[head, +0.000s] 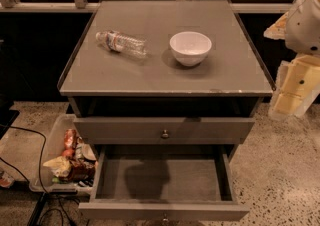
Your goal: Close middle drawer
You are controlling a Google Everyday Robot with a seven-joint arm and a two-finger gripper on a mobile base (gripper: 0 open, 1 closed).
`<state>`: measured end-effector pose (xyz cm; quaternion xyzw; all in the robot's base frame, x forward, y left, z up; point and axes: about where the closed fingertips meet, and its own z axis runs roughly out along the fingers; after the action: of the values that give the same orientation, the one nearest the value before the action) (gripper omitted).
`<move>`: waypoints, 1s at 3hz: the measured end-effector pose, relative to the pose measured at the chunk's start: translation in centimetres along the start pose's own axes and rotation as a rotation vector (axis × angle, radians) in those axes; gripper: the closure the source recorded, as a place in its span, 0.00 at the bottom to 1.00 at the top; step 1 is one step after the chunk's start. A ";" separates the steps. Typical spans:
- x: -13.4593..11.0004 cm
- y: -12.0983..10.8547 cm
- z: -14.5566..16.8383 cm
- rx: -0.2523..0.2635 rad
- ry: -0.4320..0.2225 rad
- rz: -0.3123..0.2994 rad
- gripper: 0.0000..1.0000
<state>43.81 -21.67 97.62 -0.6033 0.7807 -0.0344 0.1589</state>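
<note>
The middle drawer [162, 211] is pulled far out toward me at the bottom of the view. Its grey inside [162, 177] is empty, and its small round knob [165, 217] just shows at the frame's lower edge. Above it is the taller drawer front [165, 130] with its own knob, standing out slightly from the cabinet. The lowest drawer is hidden under the open one. My gripper [292, 90] hangs from the white arm [305, 17] at the right edge, beside the cabinet's right front corner, above and to the right of the open drawer, touching nothing.
On the cabinet top [165, 77] lie a plastic water bottle [121, 43] on its side and a white bowl [190, 47]. A clear bin of snack packets [67, 157] stands on the floor to the left, with black cables [30, 170] near it. Speckled floor [280, 170] lies to the right.
</note>
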 end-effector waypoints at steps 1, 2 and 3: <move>0.0 0.0 0.0 0.000 0.000 0.000 0.00; 0.3 0.8 0.9 -0.012 -0.017 -0.007 0.00; 1.1 3.3 3.3 -0.041 -0.044 -0.013 0.00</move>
<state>41.49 -21.34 93.42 -0.6119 0.7738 -0.0061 0.1637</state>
